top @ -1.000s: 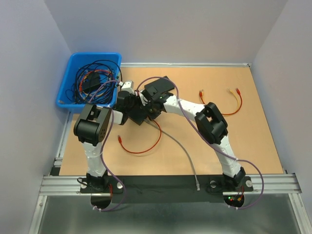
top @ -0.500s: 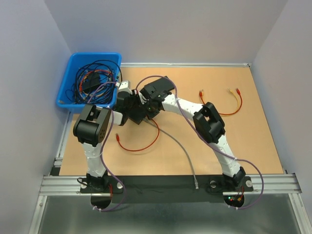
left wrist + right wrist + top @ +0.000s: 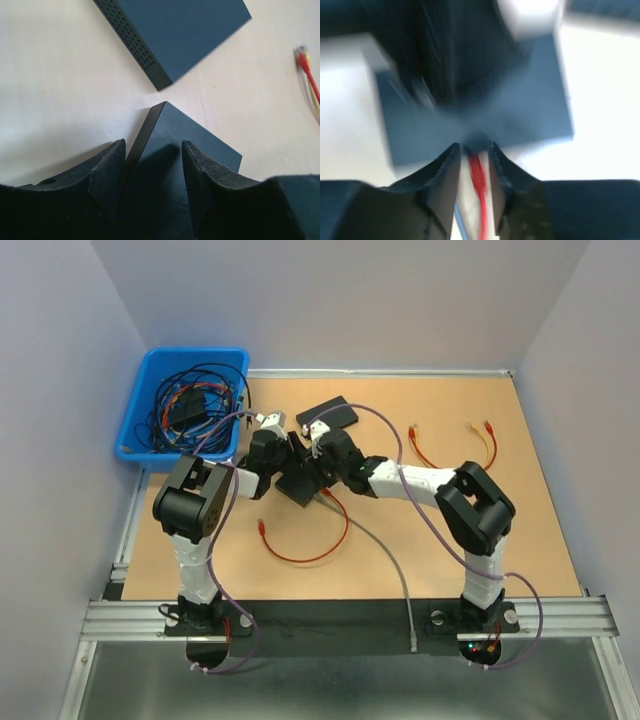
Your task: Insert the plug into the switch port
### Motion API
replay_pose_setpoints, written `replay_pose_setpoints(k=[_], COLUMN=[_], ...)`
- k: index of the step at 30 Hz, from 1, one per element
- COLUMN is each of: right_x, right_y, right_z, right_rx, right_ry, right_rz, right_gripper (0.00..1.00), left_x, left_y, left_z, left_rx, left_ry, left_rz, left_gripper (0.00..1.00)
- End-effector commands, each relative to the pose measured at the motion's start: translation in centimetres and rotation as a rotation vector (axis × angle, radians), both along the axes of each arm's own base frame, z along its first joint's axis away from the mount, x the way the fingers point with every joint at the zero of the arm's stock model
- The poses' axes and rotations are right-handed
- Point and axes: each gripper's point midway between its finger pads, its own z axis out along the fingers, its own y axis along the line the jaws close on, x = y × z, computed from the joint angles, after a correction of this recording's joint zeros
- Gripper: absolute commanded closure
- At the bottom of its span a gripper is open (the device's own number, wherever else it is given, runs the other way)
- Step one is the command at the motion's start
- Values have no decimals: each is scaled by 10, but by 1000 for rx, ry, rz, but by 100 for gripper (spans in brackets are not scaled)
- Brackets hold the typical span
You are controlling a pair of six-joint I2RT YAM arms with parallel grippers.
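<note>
The left pincer is closed on the switch, which sits between the two arms over the worktop. The right pincer stands narrowly apart around the red cable; the blur hides whether it grips. The plug end meets the switch face, so insertion seems nearly done, but the seating remains unconfirmed

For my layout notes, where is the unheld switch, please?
Top view: the unheld switch lies near the far edge, beyond the held switch, right of the blue bin.
</note>
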Motion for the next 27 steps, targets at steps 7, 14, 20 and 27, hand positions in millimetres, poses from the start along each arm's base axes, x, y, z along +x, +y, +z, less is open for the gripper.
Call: replay_pose_setpoints(k=[7,14,20,27], right_x=[17,9,9,29], right_y=[1,-41,-83,-100], right_z=[151,147,146,112], right_rx=[375,348,378,311], right_ry=[-366,-350,-330,-212], right_rz=[-100,-222,-334,-391], right_gripper=[56,51,39,32], left_x=[-63,-12,8,-24], left_y=[-23,-22,-17,15], left_z=[-52,28,78,109], left_rx=[128,185,221,252], left_ry=[361,220,179,199], left_rz=[-170,-100,-53,59], left_gripper=[41,39,37,36])
